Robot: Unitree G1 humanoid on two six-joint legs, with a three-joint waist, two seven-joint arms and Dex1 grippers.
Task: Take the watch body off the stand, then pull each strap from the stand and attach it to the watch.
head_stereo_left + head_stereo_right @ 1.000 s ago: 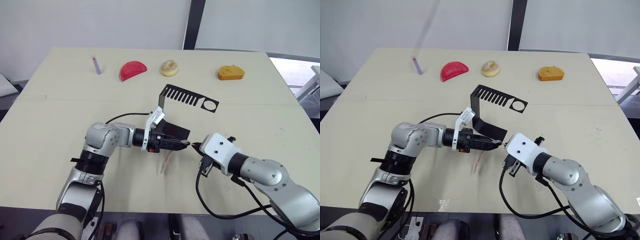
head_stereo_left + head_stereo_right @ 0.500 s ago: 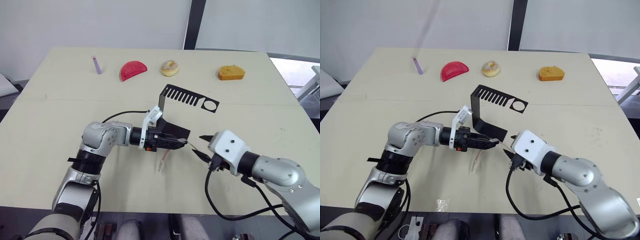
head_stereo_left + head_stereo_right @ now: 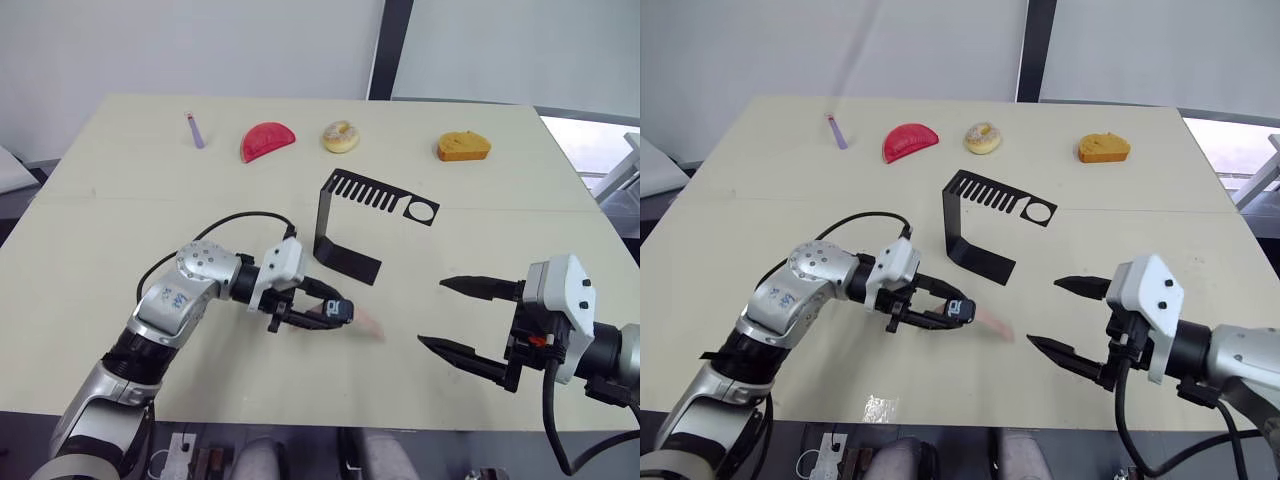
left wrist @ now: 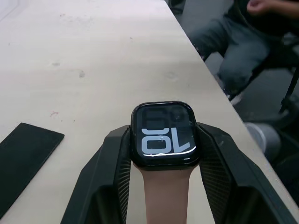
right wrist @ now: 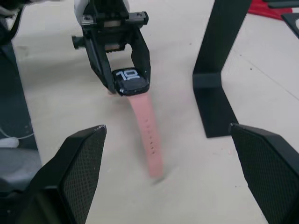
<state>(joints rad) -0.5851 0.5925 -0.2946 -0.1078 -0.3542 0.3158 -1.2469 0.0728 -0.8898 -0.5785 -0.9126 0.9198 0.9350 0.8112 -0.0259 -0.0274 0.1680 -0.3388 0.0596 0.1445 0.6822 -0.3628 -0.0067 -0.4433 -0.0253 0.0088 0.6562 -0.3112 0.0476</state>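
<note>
A pale table [image 3: 100, 240] seen from above holds one black stand [image 3: 345, 225], one purple stick [image 3: 193, 130], one red wedge [image 3: 265, 139], one doughnut [image 3: 339, 135] and one orange piece [image 3: 461, 146] — the last four lined up along the far edge. One watch body [image 4: 163, 134] is clamped between the fingers of the left gripper [image 3: 322, 311], near the stand's base but apart from it. Two pink straps [image 5: 145, 122] run out from the case, one on each side; the far one lies toward the right gripper. The left arm reaches in low from the left, forearm pointing right. The right gripper [image 3: 462, 318] sits well apart at the right — its fingers spread wide, gripping nothing, pointing left toward the watch.
</note>
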